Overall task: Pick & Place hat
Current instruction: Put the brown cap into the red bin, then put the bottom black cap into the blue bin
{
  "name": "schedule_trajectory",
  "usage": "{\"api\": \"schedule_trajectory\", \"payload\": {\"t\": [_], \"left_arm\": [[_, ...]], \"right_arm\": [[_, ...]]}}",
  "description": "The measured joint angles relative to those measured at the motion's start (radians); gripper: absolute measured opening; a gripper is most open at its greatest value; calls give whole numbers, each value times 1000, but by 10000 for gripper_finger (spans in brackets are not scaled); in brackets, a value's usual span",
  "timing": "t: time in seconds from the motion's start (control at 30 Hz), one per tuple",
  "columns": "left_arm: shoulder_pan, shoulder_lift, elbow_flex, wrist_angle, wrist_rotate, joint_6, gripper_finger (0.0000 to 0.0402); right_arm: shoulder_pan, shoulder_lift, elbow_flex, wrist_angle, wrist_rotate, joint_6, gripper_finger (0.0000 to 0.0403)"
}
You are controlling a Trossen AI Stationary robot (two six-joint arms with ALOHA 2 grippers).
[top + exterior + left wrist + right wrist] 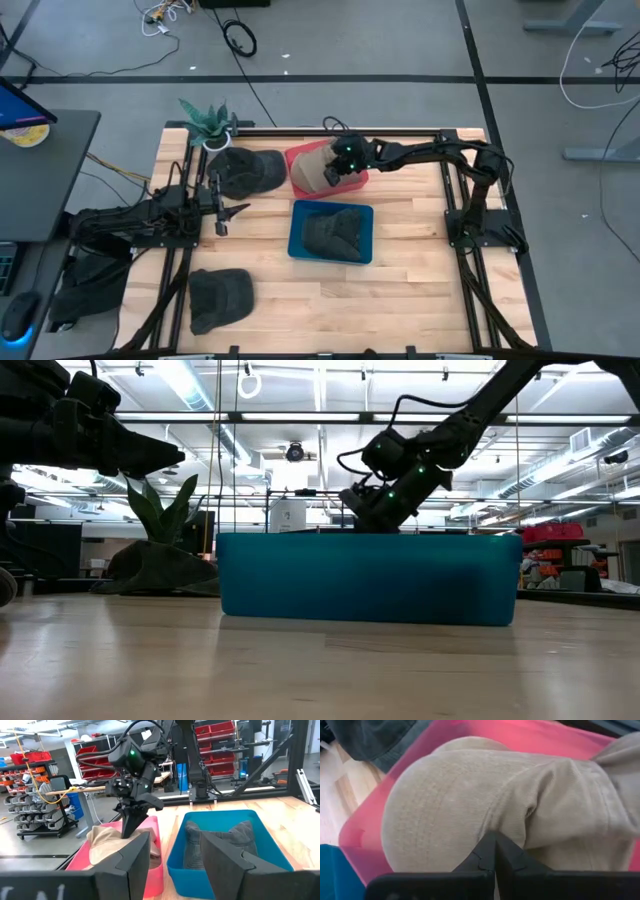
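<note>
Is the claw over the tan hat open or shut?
Shut. The right gripper's two dark fingers meet at a point against the tan hat in the red bin, pinching a fold of cloth.

In the low view the blue bin (367, 578) hides the hat inside it and the red bin behind. The tan hat (485, 800) runs off the right wrist view's edge beside the red bin (357, 837).

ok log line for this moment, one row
right gripper: shut on tan hat in red bin | left gripper: open, waiting left of blue bin
</note>
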Motion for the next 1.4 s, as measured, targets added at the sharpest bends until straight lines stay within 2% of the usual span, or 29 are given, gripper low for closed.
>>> {"api": "schedule_trajectory", "payload": {"t": [0.33,0.53,0.83,1.07,1.17,1.3,1.4], "left_arm": [[0,0,0,0,0,0,177],[0,0,0,0,0,0,177],[0,0,0,0,0,0,177],[0,0,0,0,0,0,177],[0,0,0,0,0,0,177],[0,0,0,0,0,0,177],[0,0,0,0,0,0,177]], "right_arm": [[-3,-63,-6,-43,11,20,2],[11,-142,-6,-34,10,17,19],[11,-269,-6,-22,10,17,23],[25,-284,-6,-51,7,73,24],[46,-284,-6,-78,-56,77,24],[98,-284,-6,-79,-191,-6,24],[145,-284,-6,-58,-203,-30,24]]}}
